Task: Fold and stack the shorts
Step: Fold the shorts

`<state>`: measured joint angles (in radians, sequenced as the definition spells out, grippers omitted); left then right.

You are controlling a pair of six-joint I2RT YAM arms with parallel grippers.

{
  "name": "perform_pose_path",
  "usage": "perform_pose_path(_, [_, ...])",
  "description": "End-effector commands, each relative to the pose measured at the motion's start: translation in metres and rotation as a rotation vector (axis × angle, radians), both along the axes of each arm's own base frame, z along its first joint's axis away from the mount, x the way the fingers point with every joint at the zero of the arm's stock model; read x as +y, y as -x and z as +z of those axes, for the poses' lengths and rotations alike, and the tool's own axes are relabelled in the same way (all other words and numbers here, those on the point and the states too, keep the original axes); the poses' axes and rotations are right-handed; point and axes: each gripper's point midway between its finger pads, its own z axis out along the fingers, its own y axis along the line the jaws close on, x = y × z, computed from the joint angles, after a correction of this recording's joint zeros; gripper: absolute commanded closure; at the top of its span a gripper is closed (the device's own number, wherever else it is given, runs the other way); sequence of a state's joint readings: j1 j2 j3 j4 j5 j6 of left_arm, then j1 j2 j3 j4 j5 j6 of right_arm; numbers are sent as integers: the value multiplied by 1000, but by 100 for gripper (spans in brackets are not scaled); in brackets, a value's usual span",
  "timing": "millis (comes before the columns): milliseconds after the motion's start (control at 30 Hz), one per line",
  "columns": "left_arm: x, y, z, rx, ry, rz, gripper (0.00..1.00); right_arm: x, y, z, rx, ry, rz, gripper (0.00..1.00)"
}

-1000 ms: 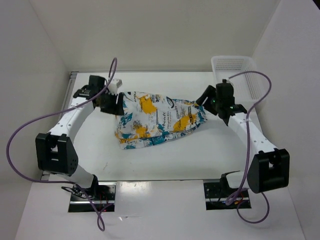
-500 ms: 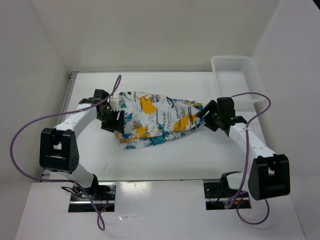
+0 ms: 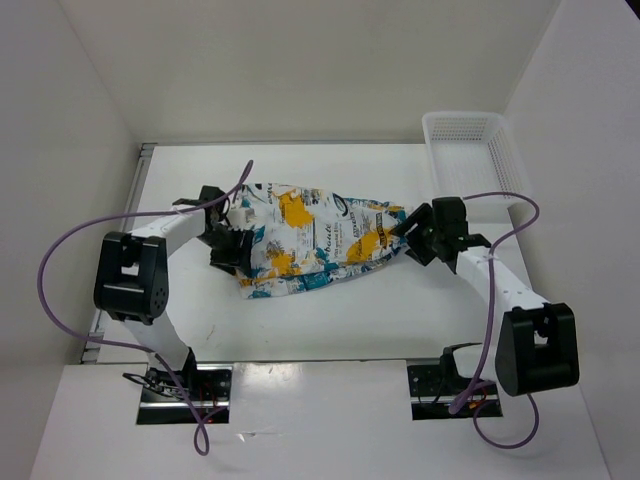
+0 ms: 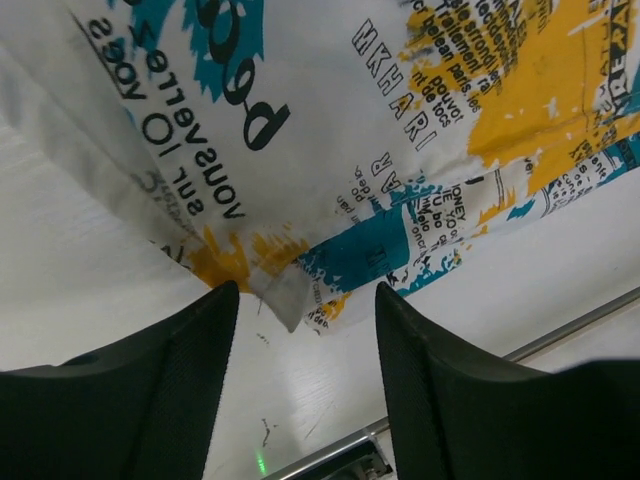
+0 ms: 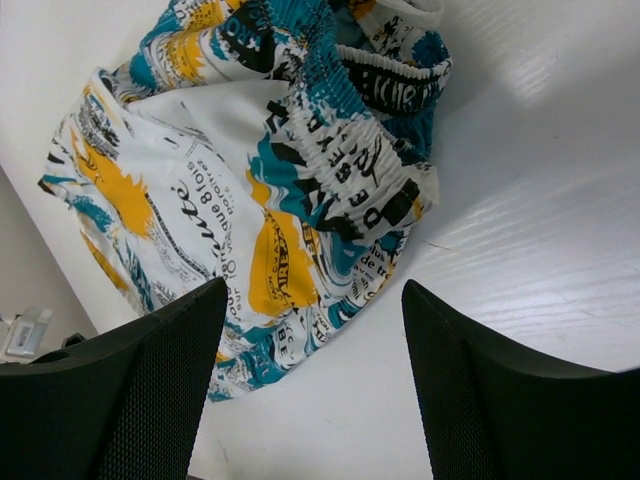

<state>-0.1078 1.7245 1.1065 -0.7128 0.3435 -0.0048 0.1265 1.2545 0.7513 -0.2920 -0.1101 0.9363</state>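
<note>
Top view: the shorts [image 3: 320, 240] lie crumpled across the middle of the white counter [image 3: 350, 310], long axis running left to right, print side up. The left gripper [image 3: 232, 250] sits at their left end, low against the fabric edge. The right gripper [image 3: 410, 232] sits at their right end. A white mesh basket [image 3: 466, 116] stands at the far right corner, well apart from the shorts. From this height I cannot tell how either pair of jaws stands.

Left wrist view: settles it for the left gripper [image 4: 305, 300] — jaws spread, nothing clamped. Both dark fingers [image 4: 170, 390] frame a folded corner of the shorts [image 4: 350, 120], which pokes down between the fingertips without visibly touching either one. Black lettering, teal patches and a large yellow-orange blotch fill the upper frame. Bare counter [image 4: 520, 290] shows below the hem, with a metal edge strip at the bottom right. None of this corner detail shows from above.

Right wrist view: the right gripper [image 5: 312, 290] is also spread wide and holds nothing. Beyond its fingers [image 5: 140, 390] lies the gathered elastic waistband [image 5: 350, 150], bunched and ruffled, opening toward the upper right — the top view shows this end only as a narrow point. The rest of the shorts [image 5: 180, 190] spread away to the left. The fabric rests flat on the counter [image 5: 530, 250], with a soft shadow beside the waistband.
</note>
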Motion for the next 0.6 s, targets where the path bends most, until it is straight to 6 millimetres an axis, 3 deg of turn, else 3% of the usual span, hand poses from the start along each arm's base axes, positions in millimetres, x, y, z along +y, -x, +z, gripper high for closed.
perform_pose_path(0, [-12, -2, 0, 18, 41, -28, 39, 4, -11, -7, -10, -17, -6, 24])
perform_pose_path(100, [-13, -7, 2, -1, 43, -29, 55, 3, -22, -8, -16, -7, -16, 24])
perform_pose_path(233, [-10, -10, -6, 9, 23, -25, 60, -1, -43, -7, -50, 3, -41, 24])
perform_pose_path(367, [-8, -20, -5, -13, 5, -22, 73, 0, -64, -9, -50, 37, -8, 29])
perform_pose_path(500, [-4, -23, -10, -17, -18, -17, 87, -7, -72, -9, -60, 105, 5, 46])
perform_pose_path(567, [-3, -26, -8, -27, -28, -15, 93, -10, -71, -8, -57, 136, 19, 63])
